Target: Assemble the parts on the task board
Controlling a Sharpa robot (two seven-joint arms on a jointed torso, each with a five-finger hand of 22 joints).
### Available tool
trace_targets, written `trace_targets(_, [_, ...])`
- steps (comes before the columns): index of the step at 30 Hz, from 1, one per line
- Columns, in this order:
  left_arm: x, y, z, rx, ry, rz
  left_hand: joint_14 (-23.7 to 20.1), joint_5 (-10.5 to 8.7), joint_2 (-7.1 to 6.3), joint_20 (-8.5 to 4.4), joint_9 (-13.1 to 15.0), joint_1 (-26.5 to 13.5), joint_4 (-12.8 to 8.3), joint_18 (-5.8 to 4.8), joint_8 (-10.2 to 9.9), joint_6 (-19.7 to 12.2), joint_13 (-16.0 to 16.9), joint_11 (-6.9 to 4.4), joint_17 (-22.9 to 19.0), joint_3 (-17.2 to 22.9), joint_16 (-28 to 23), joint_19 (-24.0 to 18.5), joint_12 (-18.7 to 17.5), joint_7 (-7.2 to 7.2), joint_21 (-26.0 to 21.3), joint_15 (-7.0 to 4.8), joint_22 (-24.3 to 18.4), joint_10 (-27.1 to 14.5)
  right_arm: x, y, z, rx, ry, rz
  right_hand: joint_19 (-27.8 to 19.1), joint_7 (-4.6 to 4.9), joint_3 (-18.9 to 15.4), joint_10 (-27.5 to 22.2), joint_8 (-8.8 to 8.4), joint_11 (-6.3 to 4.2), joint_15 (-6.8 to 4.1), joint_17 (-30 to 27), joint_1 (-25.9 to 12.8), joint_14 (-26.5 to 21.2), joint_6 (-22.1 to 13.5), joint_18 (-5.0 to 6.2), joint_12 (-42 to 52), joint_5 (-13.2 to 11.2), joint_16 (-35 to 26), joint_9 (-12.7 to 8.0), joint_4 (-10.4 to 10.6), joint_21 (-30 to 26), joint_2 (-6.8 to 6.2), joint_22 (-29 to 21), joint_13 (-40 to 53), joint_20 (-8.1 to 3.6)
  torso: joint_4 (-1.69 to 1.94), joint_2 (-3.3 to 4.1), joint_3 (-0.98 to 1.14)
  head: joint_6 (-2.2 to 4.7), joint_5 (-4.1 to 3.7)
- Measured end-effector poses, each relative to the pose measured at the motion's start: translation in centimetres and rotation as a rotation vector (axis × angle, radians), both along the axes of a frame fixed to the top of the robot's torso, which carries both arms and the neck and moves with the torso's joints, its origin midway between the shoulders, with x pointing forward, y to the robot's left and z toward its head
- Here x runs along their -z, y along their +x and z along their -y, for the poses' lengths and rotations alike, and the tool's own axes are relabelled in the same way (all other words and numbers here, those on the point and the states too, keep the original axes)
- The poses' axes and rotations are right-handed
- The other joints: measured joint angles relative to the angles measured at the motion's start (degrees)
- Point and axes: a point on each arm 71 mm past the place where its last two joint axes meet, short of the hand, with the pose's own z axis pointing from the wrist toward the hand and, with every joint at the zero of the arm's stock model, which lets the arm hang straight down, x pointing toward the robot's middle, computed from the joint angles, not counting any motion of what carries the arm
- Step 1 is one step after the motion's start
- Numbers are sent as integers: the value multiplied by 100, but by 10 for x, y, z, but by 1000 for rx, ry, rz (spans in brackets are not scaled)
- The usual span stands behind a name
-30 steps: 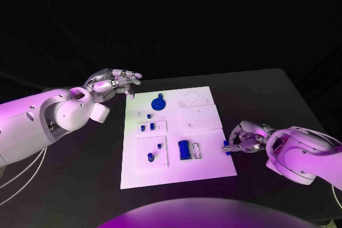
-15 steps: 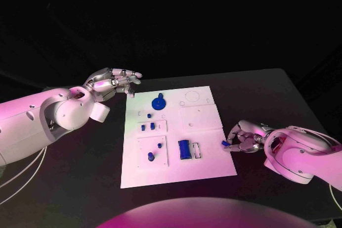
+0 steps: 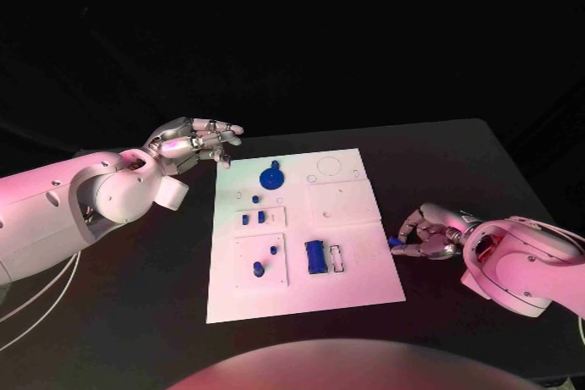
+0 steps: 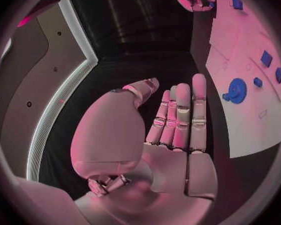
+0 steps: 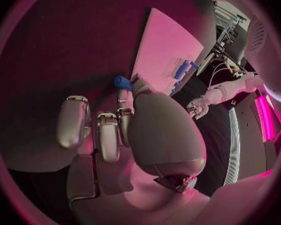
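Right hand pinches a small blue part beside the right edge of the task board; left hand is empty near the far left corner.

The right hand (image 3: 429, 236) sits over the black table (image 3: 475, 170) just beside the right edge of the task board (image 3: 353, 284), and its fingers close around a small blue part (image 3: 395, 241); the right wrist view shows this part (image 5: 122, 82) at the fingertips. The left hand (image 3: 193, 140) hovers near the far left corner of the board, holding nothing, its fingers (image 4: 181, 112) straight and side by side. On the board lie more blue pieces: a round disc (image 3: 272, 177) at the far side, a long block (image 3: 314, 255) near the middle, and small pieces (image 3: 251, 216) at the left.
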Motion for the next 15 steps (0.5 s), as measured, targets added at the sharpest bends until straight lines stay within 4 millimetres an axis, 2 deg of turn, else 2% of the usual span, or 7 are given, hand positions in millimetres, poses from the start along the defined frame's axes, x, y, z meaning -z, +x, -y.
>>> trace_targets(6, [0,1,0,0,0,0,0,0,0,0,0,0,0,0,0,0,0,0,0,0,0,0,0,0,0,0,0,0,-15,8,6,26,9,30,0,0,63,0,-4,0,0,0,-41,0,0,0,2,-2,0,12,0,-1,41,0,11,0,0,-7,0,7,-3])
trace_targets(10, [0,1,1,0,0,0,0,0,0,0,10,0,0,0,0,0,-8,0,-5,0,0,0,0,0,-23,0,-11,0,-24,11,2,29,31,39,0,0,105,0,-22,0,1,-1,-43,0,0,0,2,-6,0,13,-6,-1,38,-1,15,0,0,-8,0,19,21])
trace_targets(13, [1,2,2,2,0,-1,0,0,0,0,14,0,0,0,0,0,-9,0,-6,0,0,0,0,0,-23,0,-11,0,-27,13,-11,14,64,28,0,0,128,0,-5,0,0,-1,-115,-1,0,0,-1,-6,0,23,-1,-2,13,-1,-3,0,-1,-8,-3,36,34])
trace_targets(15, [1,2,4,5,-1,-1,0,0,0,0,14,0,0,0,0,0,-9,0,-5,0,0,0,0,0,-23,0,-11,0,-26,14,-26,-10,92,13,-1,0,190,0,1,0,0,-1,-181,-1,0,0,-2,-6,0,26,1,-3,-5,-1,-9,1,-3,-7,-3,52,40])
